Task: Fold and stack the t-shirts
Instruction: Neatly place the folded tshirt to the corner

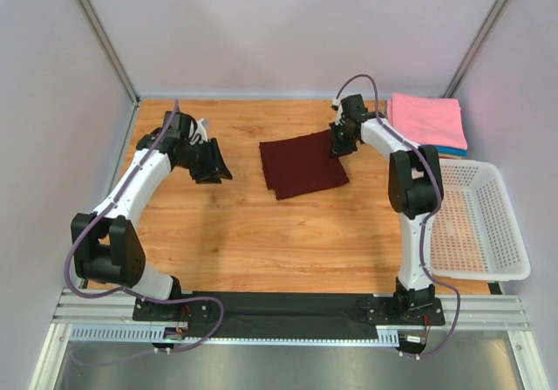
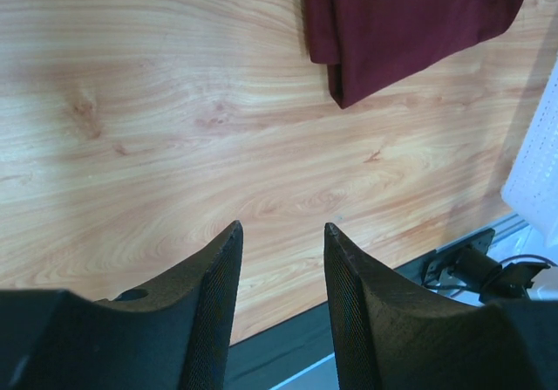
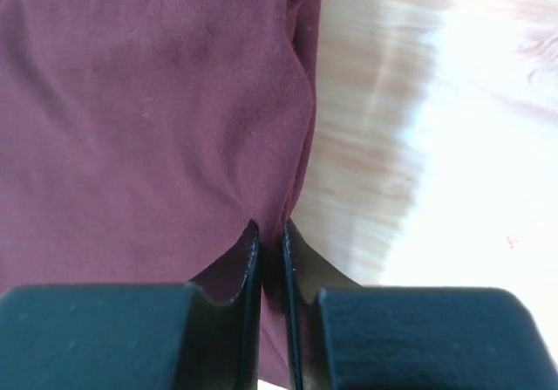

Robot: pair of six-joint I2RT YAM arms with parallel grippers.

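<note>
Maroon t-shirt [image 1: 302,166] folded rectangular, frame centre. Right gripper [image 3: 270,231] pinched on its right edge; left gripper [image 2: 281,229] half-parted, empty.

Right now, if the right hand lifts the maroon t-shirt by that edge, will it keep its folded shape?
Probably not: the maroon t-shirt looks soft and wrinkles near the right hand, so it would likely droop. Its folded layers seem loose and may open.

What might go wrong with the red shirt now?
The right jaws pinch only one edge of the folded shirt, so lifting it could let the fold fall open. The left jaws stand open, away from it, so nothing supports the other side. Dragging it toward the pink stack might wrinkle it.
</note>
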